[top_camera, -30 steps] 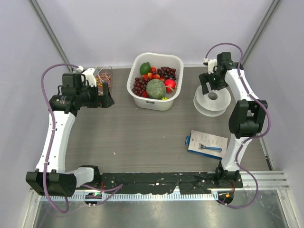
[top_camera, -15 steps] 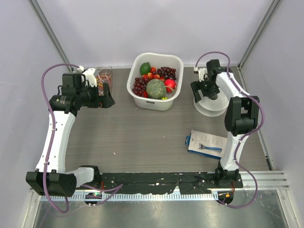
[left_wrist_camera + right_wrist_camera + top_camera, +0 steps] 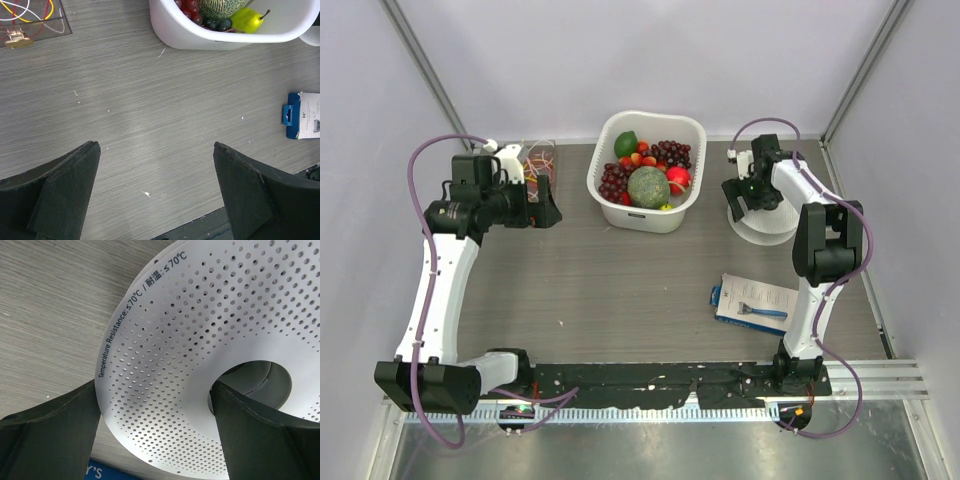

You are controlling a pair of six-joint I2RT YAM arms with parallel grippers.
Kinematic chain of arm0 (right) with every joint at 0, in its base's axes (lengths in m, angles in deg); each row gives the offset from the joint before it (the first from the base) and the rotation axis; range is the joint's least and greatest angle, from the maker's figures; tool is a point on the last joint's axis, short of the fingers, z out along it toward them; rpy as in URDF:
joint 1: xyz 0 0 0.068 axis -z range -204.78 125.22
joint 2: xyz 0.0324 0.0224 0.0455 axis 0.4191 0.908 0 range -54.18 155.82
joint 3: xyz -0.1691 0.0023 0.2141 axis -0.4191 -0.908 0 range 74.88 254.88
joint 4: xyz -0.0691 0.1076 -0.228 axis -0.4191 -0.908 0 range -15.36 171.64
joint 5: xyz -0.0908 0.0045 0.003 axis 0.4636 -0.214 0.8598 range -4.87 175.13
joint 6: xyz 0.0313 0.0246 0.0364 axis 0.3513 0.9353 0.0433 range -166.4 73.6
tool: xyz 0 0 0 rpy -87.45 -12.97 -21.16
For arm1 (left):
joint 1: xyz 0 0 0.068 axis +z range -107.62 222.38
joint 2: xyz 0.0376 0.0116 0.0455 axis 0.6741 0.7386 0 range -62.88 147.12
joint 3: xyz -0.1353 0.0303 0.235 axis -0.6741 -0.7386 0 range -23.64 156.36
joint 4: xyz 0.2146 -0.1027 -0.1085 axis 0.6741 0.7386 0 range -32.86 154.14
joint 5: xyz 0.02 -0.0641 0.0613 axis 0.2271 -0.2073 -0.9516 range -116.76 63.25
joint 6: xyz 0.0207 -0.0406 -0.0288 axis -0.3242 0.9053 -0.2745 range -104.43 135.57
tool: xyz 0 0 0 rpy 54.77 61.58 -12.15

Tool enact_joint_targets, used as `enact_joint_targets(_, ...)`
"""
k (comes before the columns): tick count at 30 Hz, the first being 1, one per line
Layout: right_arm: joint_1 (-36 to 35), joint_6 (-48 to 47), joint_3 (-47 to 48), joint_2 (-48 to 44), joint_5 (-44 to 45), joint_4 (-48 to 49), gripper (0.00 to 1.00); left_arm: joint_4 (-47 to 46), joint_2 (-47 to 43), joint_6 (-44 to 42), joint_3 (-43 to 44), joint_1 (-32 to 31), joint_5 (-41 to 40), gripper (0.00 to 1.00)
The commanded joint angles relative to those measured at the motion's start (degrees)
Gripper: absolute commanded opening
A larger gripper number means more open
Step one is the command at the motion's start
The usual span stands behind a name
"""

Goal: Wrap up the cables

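Two arms show in the overhead view, one at each side of the grey tabletop (image 3: pixel 620 280). The cables (image 3: pixel 535 162), a tangle of thin red, orange and yellow wire, lie in a clear box (image 3: pixel 542 147) at the far left corner. The left claw (image 3: pixel 546 206) hangs just to the near side of that box. At the far middle stands a white basket (image 3: pixel 660 218) filled with fruit. To its right the right claw (image 3: pixel 738 205) is over the left rim of a white reel (image 3: pixel 772 232). A blue card pack (image 3: pixel 755 303) lies nearer, on the right side.

The left wrist view shows the left claw (image 3: pixel 157 190) spread wide with nothing between its fingers (image 3: pixel 65 185), only bare tabletop (image 3: pixel 150 110) beneath. The cables (image 3: pixel 25 11) sit in the top left corner of this view, inside the clear box (image 3: pixel 60 30), well apart from the fingers. White, yellow and red strands are visible there, with a small brass-coloured piece beside them. The basket wall (image 3: pixel 210 37) and a yellow-green pear (image 3: pixel 247 17) show at the top, and the blue pack (image 3: pixel 305 122) at the right edge.

The right wrist view shows the right claw (image 3: pixel 157 430) spread wide over the perforated flange of the reel (image 3: pixel 175 340). One finger (image 3: pixel 50 435) is at the flange's outer rim and the other is by the hub hole. Whether they touch the plastic cannot be told. Printed lettering about temperature resistance runs along the rim.
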Motion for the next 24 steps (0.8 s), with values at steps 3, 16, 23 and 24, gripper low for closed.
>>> enact_joint_targets(3,-0.3,-0.4,-0.5,-1.7,-0.2,0.8,0.77,-1.9,-1.3,-0.6,-0.1,0.2,1.1,1.0)
enact_joint_targets(16,-0.4,-4.1,2.5,-18.3,-5.1,-9.5,0.45,-0.9,-1.0,-1.3,2.3,0.1,-2.1,1.0)
enact_joint_targets(23,-14.4,-8.8,-6.7,-34.1,-13.3,-17.1,0.45,2.5,4.5,-0.7,8.4,0.1,-10.1,1.0)
enact_joint_targets(24,-16.7,-10.1,-10.0,-36.1,-13.7,-18.1,0.45,2.9,5.2,-0.5,9.5,0.1,-10.8,1.0)
